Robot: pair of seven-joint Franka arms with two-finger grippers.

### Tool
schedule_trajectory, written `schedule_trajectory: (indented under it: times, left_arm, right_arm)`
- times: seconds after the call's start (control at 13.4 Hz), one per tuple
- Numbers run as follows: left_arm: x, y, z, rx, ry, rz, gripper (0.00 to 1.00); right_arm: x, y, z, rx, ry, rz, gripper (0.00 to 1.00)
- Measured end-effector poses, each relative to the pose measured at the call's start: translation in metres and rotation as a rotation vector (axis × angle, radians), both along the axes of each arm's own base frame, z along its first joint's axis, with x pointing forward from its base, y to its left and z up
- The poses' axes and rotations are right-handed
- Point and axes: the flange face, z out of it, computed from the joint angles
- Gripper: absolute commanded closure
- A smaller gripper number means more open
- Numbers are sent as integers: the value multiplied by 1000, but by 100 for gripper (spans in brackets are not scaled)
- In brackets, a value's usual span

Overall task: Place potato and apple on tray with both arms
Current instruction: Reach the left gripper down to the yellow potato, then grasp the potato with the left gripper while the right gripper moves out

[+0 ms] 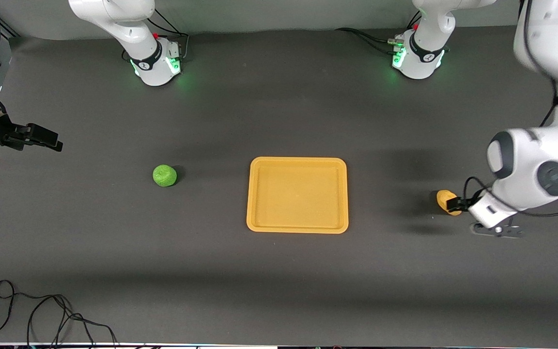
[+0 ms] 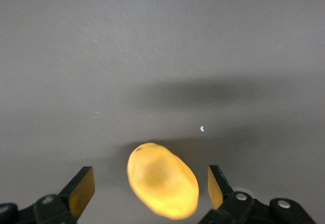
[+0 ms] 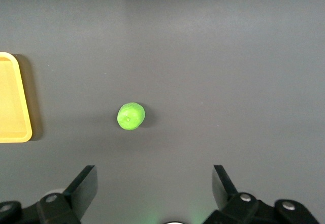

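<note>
The potato (image 1: pixel 444 198) lies on the dark table toward the left arm's end. My left gripper (image 1: pixel 453 204) is still above it and open. In the left wrist view the potato (image 2: pixel 162 181) sits between the two fingers with a gap on each side of it, and my left gripper (image 2: pixel 150 183) does not touch it. The apple (image 1: pixel 164 175) lies toward the right arm's end, beside the tray (image 1: pixel 297 195), which has nothing on it. My right gripper (image 1: pixel 49 139) hangs open and empty over the table's end, away from the apple. The right wrist view shows the apple (image 3: pixel 131 116), the tray's edge (image 3: pixel 10 102) and my right gripper (image 3: pixel 152 183).
A loose black cable (image 1: pixel 41 315) lies at the table's near edge toward the right arm's end. The two arm bases (image 1: pixel 155 65) (image 1: pixel 419 58) stand along the edge farthest from the front camera.
</note>
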Motion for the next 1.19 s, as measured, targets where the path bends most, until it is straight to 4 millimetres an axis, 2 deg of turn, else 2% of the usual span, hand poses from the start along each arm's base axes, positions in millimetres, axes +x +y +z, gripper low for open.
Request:
schedule_trajectory:
  times: [0.07, 0.22, 0.45, 0.52, 0.82, 0.89, 1.04, 1.19]
  left_arm:
    - [-3, 0, -20, -3, 26, 3, 0]
    - [-7, 1, -37, -5, 56, 7, 2]
    - [-8, 2, -36, -6, 67, 9, 51]
    - [-9, 2, -36, -6, 73, 10, 63]
    - [-11, 4, -37, -8, 97, 31, 75]
    - [-11, 5, -34, -7, 108, 48, 83]
    - [-6, 3, -14, -5, 145, 81, 85]
    - [2, -4, 19, -7, 162, 110, 85]
  right_arm:
    - [0, 0, 0, 0, 0, 0, 0]
    - [0, 0, 0, 0, 0, 0, 0]
    - [1, 0, -1, 0, 3, 0, 0]
    - [1, 0, -2, 0, 3, 1, 0]
    - [0, 12, -7, 5, 11, 20, 0]
    - [-2, 19, -11, 6, 15, 26, 0]
    - [-14, 41, -17, 5, 4, 22, 0]
    - [-39, 77, -19, 2, -10, 26, 0]
